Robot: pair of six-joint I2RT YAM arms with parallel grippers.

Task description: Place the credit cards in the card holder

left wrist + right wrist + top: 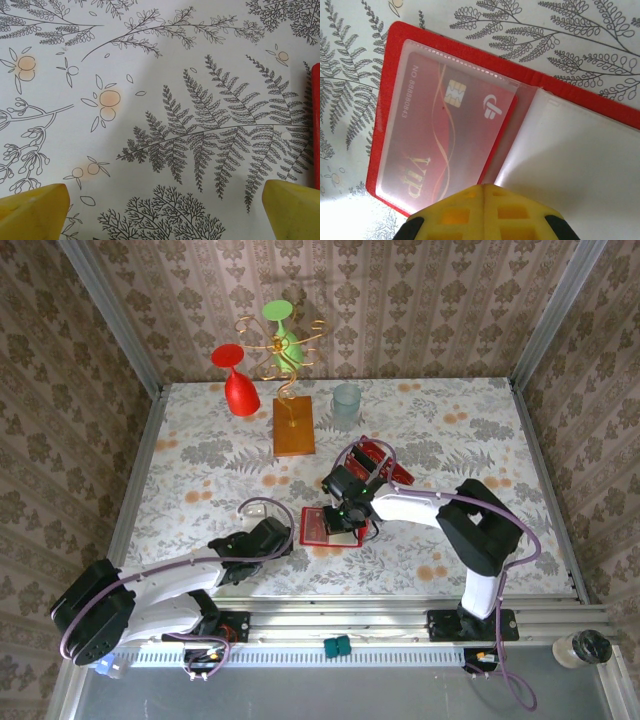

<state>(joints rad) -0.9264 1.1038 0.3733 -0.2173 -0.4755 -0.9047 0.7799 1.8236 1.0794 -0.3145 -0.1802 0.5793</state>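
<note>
One credit card [447, 135] inside one card holder [392, 50], right gripper [485, 195] closed

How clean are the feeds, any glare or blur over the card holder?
Right wrist: credit card legible through the clear pocket of the card holder, tablecloth washed out lower left, right gripper soft near the lens. Left wrist: fern print sharp, left gripper soft at the corners. Top external: evenly lit.

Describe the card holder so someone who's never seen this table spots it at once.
From the orange wooden block at the back, come forward to the right gripper. Beneath it lies the card holder, a red wallet spread open. Unlike the loose credit cards heaped farther back, it has clear pockets, one holding a VIP card.
</note>
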